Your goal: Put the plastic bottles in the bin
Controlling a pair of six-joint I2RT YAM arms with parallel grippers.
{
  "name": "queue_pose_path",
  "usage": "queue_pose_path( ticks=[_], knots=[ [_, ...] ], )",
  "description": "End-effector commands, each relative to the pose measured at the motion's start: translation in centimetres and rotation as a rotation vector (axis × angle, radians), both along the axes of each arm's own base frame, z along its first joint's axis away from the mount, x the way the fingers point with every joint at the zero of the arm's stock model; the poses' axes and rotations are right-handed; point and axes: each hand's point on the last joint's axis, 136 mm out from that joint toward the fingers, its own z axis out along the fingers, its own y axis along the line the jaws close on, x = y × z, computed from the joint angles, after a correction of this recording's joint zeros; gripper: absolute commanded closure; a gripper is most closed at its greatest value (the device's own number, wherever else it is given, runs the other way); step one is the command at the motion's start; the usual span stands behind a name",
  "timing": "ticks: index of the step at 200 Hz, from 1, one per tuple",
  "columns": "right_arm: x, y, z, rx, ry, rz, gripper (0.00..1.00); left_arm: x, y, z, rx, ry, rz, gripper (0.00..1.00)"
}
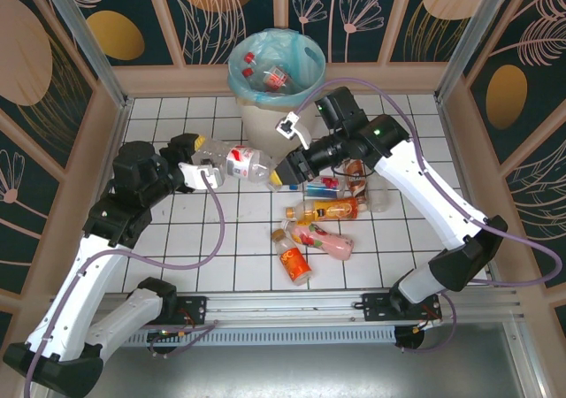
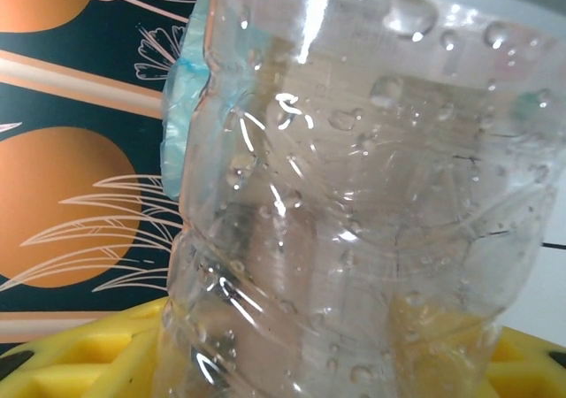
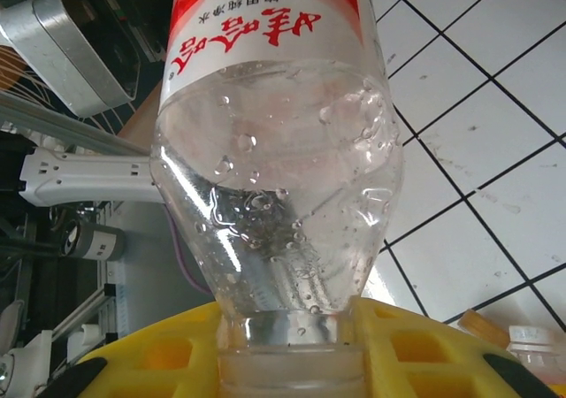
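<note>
A clear plastic bottle (image 1: 240,164) with a red label hangs level above the tiles, with a gripper at each end. My left gripper (image 1: 199,164) is shut round its wide base; in the left wrist view the wet bottle wall (image 2: 354,221) sits between the yellow fingers (image 2: 88,354). My right gripper (image 1: 281,175) is opening at the neck, which sits between the yellow pads (image 3: 424,345) below the bottle's shoulder (image 3: 274,177). The bin (image 1: 265,119) stands just behind, with a blue bag and bottles (image 1: 274,78) inside.
Several more bottles lie on the tiles under and in front of the right arm: an orange one (image 1: 329,210), a pink one (image 1: 323,241), a red-labelled one (image 1: 294,261) and others by the forearm (image 1: 354,175). Patterned walls enclose the floor.
</note>
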Motion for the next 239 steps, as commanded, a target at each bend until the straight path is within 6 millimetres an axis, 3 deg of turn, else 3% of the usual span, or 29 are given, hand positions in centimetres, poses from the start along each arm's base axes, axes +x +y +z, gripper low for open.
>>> queue_pose_path(
  ticks=[1, 20, 25, 36, 63, 69, 103, 120, 147, 169, 209, 239],
  knots=[
    [2.6, -0.6, 3.6, 0.051, -0.162, -0.106, 0.60, -0.4, -0.7, 1.5, -0.124, 0.012, -0.011, 0.44],
    [4.2, -1.2, 5.3, 0.067, -0.264, -0.205, 0.52, -0.7, -1.4, 2.9, -0.268, 0.048, -0.019, 0.43],
    [4.6, -1.4, 6.2, 0.088, -0.302, -0.235, 0.41, -0.8, -1.7, 3.5, -0.323, 0.061, -0.027, 0.43],
    [5.4, -1.8, 8.0, 0.146, -0.386, -0.298, 0.37, -1.3, -2.5, 4.4, -0.432, 0.102, -0.061, 0.43],
    [5.4, -2.7, 14.0, 0.402, -0.594, -0.385, 0.31, -2.8, -3.9, 6.2, -0.670, 0.202, -0.147, 0.43],
    [5.1, -2.9, 15.3, 0.464, -0.630, -0.394, 0.30, -2.9, -4.2, 5.6, -0.711, 0.240, -0.155, 0.43],
    [5.4, -2.4, 19.5, 0.660, -0.718, -0.398, 0.31, -3.5, -4.1, 6.2, -0.885, 0.285, -0.165, 0.46],
    [5.8, -1.0, 20.7, 0.704, -0.701, -0.353, 0.31, -3.4, -3.8, 6.4, -0.919, 0.296, -0.148, 0.46],
    [4.5, 1.5, 22.3, 0.774, -0.695, -0.224, 0.32, -3.0, -3.4, 6.0, -0.935, 0.303, -0.105, 0.47],
    [3.9, 3.4, 22.2, 0.780, -0.690, -0.152, 0.32, -2.7, -3.6, 5.5, -0.940, 0.339, -0.099, 0.46],
    [4.8, 5.4, 22.0, 0.773, -0.650, -0.117, 0.32, -2.8, -3.6, 4.6, -0.925, 0.342, -0.095, 0.46],
    [3.1, 6.0, 22.1, 0.806, -0.631, 0.008, 0.31, -2.6, -3.5, 4.2, -0.922, 0.349, -0.080, 0.46]
  ],
)
